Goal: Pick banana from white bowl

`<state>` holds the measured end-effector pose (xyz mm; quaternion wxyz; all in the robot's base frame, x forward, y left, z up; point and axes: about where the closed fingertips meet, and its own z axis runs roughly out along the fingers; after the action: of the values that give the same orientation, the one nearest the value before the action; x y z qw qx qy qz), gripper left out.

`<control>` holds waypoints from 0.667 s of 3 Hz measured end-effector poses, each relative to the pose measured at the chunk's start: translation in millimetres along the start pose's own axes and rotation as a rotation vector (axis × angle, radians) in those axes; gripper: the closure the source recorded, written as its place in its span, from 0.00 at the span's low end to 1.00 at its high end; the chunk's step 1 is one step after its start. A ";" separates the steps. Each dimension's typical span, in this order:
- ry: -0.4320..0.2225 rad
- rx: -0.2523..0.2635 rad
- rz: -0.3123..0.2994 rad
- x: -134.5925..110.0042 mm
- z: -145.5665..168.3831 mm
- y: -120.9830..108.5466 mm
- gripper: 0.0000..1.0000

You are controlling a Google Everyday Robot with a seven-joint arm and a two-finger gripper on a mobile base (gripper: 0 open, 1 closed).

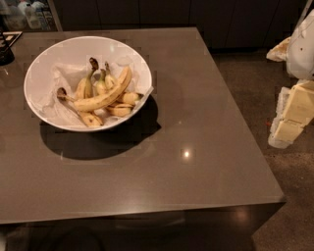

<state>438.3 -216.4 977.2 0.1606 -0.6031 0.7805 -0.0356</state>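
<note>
The white bowl [128, 54] sits at the back left of a dark grey table [196, 147], lined with crumpled white paper. Several bananas lie in it. The banana [100, 100] is the longest one, lying on top of the others, its dark stem end to the left and its tip up to the right. Shorter bananas [86, 87] stand and lie behind and under it. My gripper [290, 115], cream and white, hangs at the right edge of the view, beyond the table's right edge and far from the bowl. It holds nothing that I can see.
A dark object [5, 49] stands at the table's far left edge. Dark cabinets [147, 12] run along the back. The floor [255, 83] lies to the right of the table, under the gripper.
</note>
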 end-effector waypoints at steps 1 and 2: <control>0.000 0.000 0.000 0.0 0.0 0.0 0.00; 0.013 0.011 0.006 -8.0 0.1 -0.4 0.00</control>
<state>440.4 -208.8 978.8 0.1589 -0.5998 0.7830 -0.0433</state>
